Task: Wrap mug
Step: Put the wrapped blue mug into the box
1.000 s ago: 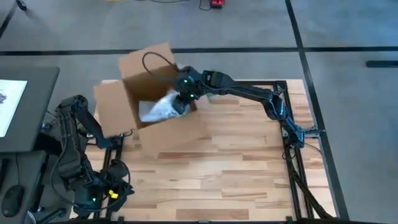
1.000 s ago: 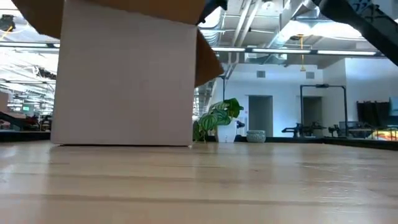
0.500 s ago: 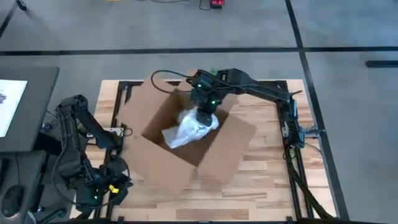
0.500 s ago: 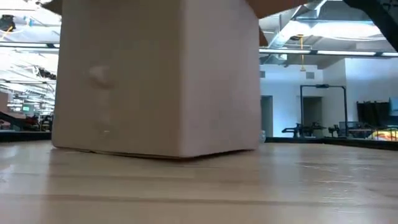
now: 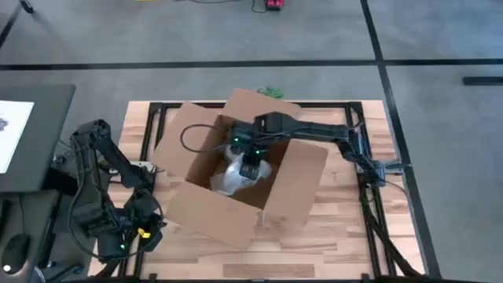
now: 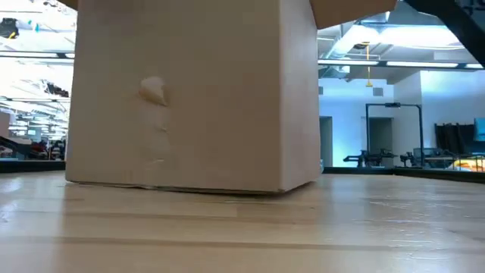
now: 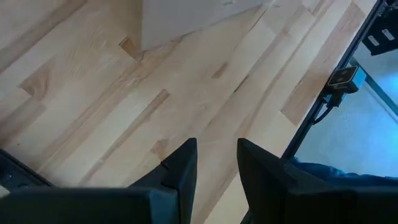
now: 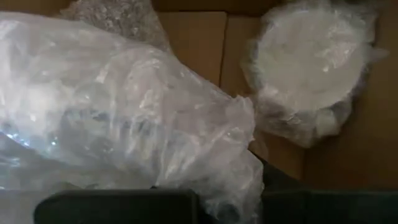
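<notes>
One open cardboard box (image 5: 236, 212), two bubble-wrapped bundles (image 8: 124, 124) inside; right claw (image 5: 248, 169) clamped on one, left claw (image 7: 214, 165) apart.

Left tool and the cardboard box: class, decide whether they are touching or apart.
Apart. The high view shows the left tool off the cardboard box; the left wrist view shows bare table between its fingers and the box.

A grey floor (image 5: 440, 157) is spreading around the wooden table (image 5: 330, 228), with dark lines (image 5: 385, 71) crossing it. A dark desk (image 5: 31, 134) is standing at the left. Beyond the table, a bright hall is showing white walls (image 6: 345, 129), a dark doorway (image 6: 324, 144), ceiling ducts (image 6: 356, 45) and a black frame (image 6: 394, 133).
</notes>
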Controlling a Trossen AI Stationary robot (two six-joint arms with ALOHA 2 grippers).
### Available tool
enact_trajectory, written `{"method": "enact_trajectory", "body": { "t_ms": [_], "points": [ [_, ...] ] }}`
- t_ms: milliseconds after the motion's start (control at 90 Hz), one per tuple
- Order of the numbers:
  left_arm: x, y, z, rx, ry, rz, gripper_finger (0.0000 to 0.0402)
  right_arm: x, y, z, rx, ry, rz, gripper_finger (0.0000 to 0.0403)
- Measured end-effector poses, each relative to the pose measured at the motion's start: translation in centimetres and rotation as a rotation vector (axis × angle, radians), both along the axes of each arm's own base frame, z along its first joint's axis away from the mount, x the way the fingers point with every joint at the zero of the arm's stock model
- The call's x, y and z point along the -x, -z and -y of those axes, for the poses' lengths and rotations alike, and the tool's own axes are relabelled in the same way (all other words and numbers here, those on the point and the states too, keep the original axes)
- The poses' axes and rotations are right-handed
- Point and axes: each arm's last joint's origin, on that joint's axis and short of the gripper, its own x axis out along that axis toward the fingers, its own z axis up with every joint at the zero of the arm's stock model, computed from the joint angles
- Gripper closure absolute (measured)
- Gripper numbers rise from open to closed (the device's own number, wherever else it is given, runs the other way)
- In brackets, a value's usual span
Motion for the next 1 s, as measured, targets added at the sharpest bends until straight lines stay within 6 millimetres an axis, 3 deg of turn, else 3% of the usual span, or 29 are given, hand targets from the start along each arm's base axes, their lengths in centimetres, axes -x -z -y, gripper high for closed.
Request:
{"method": "enact_trajectory", "body": {
  "t_ms": [300, 611, 722, 878, 1000],
  "points": [
    [-0.1, 0.0, 0.2, 0.018, 0.0, 0.007, 0.0307, -1.0, 6.2, -1.4, -0.046, -0.193, -0.269, 0.0381],
    [-0.1, 0.0, 0.2, 0.02, 0.0, 0.007, 0.0307, -2.4, 10.7, -3.0, -0.039, -0.299, -0.346, 0.0365],
    [-0.1, 0.0, 0.2, 0.016, 0.008, 0.007, 0.0307, -2.5, 10.8, -3.1, -0.05, -0.325, -0.341, 0.0329],
    [-0.1, 0.0, 0.2, 0.005, 0.025, 0.006, 0.0307, -2.5, 10.3, -2.9, -0.066, -0.305, -0.322, 0.0244],
    [-0.1, 0.0, 0.2, 0.004, 0.028, 0.006, 0.0307, -2.1, 8.8, -2.3, -0.079, -0.27, -0.293, 0.018]
  ]
}}
